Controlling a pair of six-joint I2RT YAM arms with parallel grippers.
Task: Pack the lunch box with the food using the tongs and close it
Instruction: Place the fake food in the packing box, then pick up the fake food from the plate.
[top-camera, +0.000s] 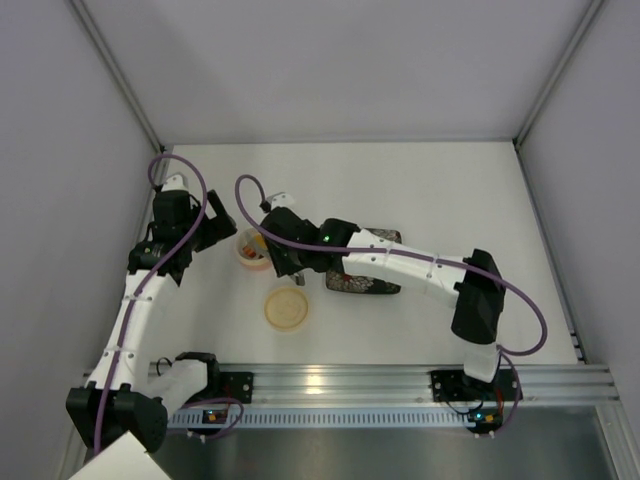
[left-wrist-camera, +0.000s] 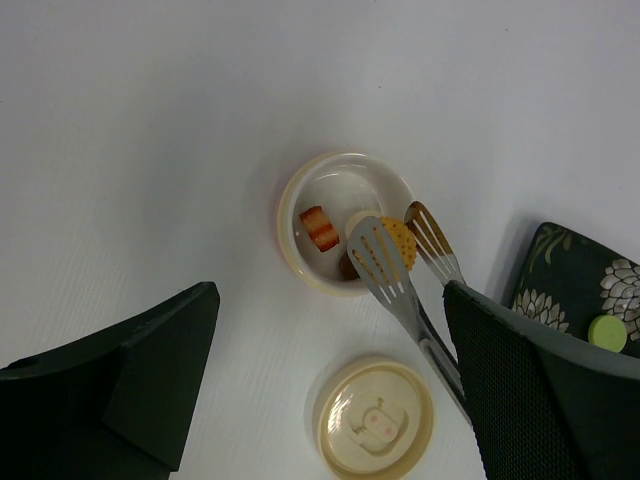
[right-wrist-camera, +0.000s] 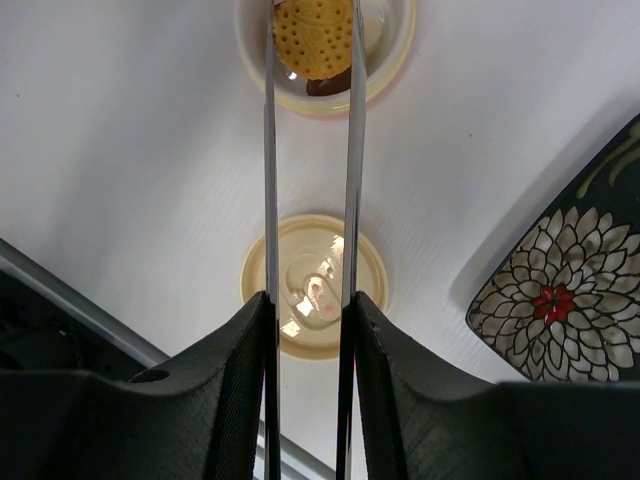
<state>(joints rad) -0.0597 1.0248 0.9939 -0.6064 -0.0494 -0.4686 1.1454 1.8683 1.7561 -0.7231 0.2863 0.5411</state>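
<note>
The lunch box (left-wrist-camera: 338, 184) stands on the white table, its rim (right-wrist-camera: 396, 58) at the top of the right wrist view. My right gripper (right-wrist-camera: 308, 325) holds the slim metal tongs (right-wrist-camera: 352, 180), whose flat tips (left-wrist-camera: 378, 254) reach into the box. An orange round piece of food (right-wrist-camera: 312, 38) sits between the tips, and a red-striped piece (left-wrist-camera: 320, 228) lies inside the box. A green round piece (left-wrist-camera: 607, 332) rests on the plate. My left gripper (left-wrist-camera: 328, 320) hangs open just left of the box (top-camera: 252, 250), holding nothing.
The cream round lid (left-wrist-camera: 375, 420) lies flat on the table in front of the box, also under the tongs (right-wrist-camera: 313, 290). The black floral plate (right-wrist-camera: 570, 290) sits to the right, partly covered by my right arm (top-camera: 400, 262). White walls enclose the table.
</note>
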